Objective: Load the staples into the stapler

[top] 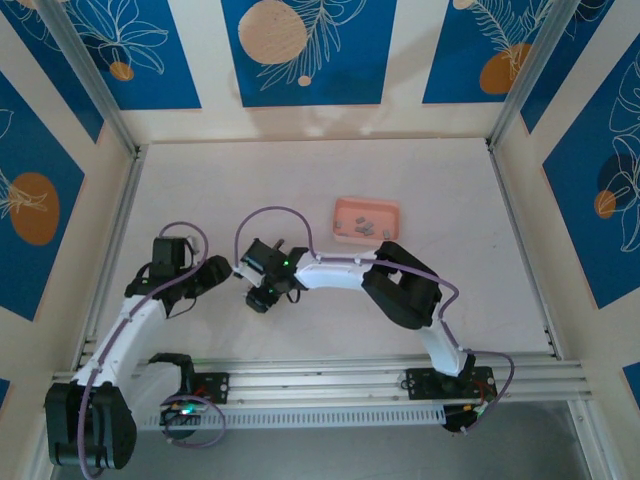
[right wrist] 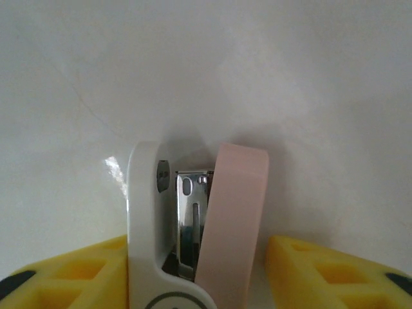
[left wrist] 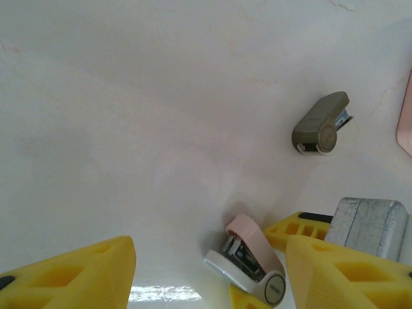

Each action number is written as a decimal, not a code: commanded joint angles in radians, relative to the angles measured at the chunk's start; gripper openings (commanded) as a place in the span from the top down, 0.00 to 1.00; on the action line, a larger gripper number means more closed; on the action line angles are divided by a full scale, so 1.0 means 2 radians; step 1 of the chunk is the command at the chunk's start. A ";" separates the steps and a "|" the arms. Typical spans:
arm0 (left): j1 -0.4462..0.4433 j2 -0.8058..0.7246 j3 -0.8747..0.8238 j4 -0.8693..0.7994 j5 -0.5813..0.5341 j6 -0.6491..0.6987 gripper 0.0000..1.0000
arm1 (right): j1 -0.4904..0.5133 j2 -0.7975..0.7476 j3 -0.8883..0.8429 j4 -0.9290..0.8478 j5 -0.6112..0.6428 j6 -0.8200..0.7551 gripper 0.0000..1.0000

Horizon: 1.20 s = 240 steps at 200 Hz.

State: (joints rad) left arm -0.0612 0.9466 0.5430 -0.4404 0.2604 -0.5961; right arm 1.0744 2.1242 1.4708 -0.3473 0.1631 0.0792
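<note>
The white table (top: 300, 180) fills the floor of the walled cell, and both arms reach over its near half. The right arm (top: 400, 285) bends across toward the middle, while the left arm (top: 135, 320) rises from the near left corner and points toward the centre.

The shallow pink tray (top: 366, 220) sits on the table beyond the right arm's elbow, well apart from both grippers. One edge of it shows at the side of the left wrist view (left wrist: 405, 119).

The left gripper (top: 213, 274) hangs above the table with its yellow jaws wide apart and nothing between them (left wrist: 209, 252).

The right gripper (top: 264, 296) is down at the table, jaws apart, one on each side of the pink-and-white stapler (right wrist: 193, 225). In the right wrist view, one finger (right wrist: 77, 277) lies against the stapler's white base, while the other finger (right wrist: 328, 270) stands just beside the pink lid with a thin strip of table between them.

That stapler lies on its side on the table (left wrist: 248, 261). Its pink lid is swung a little away from the white base, and the metal channel shows between the two.

A grey stapler (left wrist: 320, 122) lies partly open on the table farther out, apart from the first and near the tray's edge.

The staples (top: 364, 226) are a few tiny grey strips lying loose inside the pink tray, touched by neither gripper
</note>
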 commanded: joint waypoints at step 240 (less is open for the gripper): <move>-0.198 0.097 0.041 0.260 0.124 -0.059 0.46 | -0.105 -0.273 -0.376 0.459 -0.069 0.069 0.68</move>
State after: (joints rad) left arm -0.4450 1.1389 0.6220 -0.0139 0.4774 -0.6796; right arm 0.8455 1.6135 0.7231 0.4904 0.0246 0.2531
